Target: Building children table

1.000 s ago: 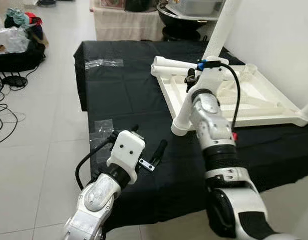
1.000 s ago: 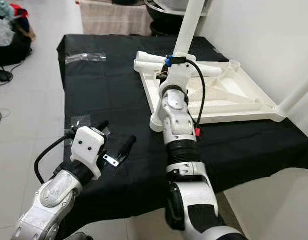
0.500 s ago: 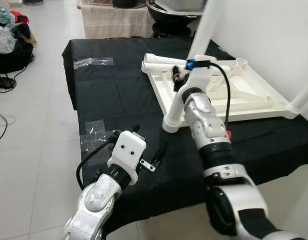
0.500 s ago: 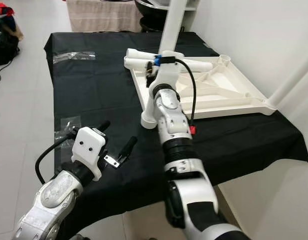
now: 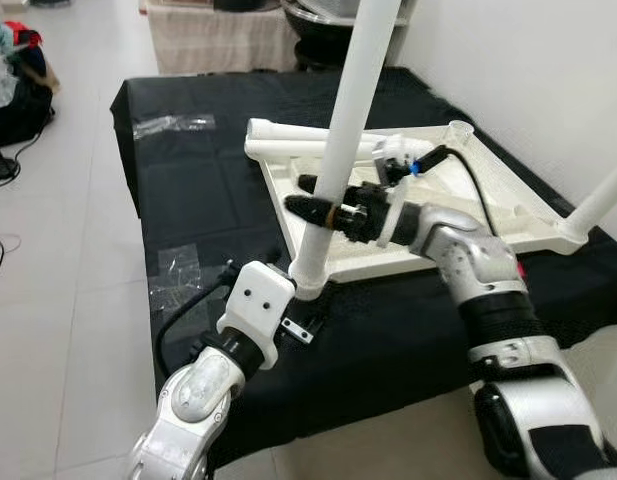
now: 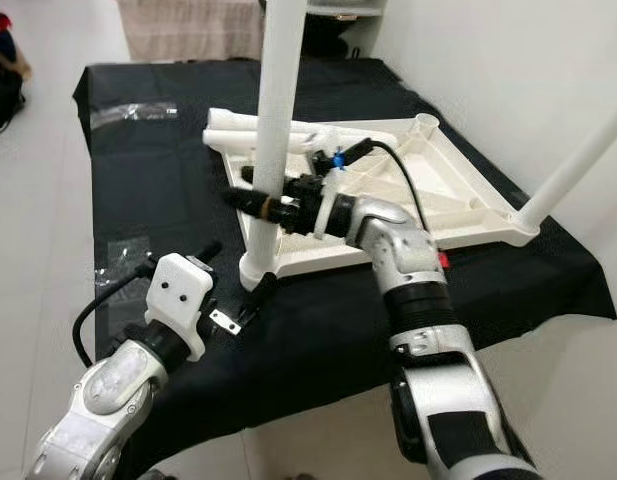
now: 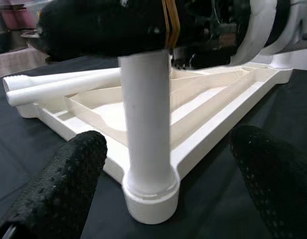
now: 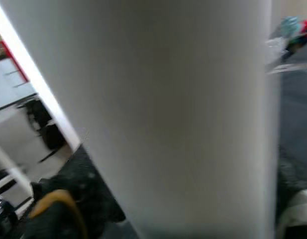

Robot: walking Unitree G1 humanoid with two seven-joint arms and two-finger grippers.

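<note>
Leg (image 5: 340, 150) stands upright in the near corner socket of the upturned tabletop (image 5: 508, 200) on the black cloth (image 5: 208, 190). Right gripper (image 5: 323, 205), a second ago behind it, now clamps the shaft, likely seating it. Left gripper (image 7: 168, 169) hovers open beside the base.

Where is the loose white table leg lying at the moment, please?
In the left eye view, the loose leg lies along the upturned tabletop's far edge, beyond the right gripper.
</note>
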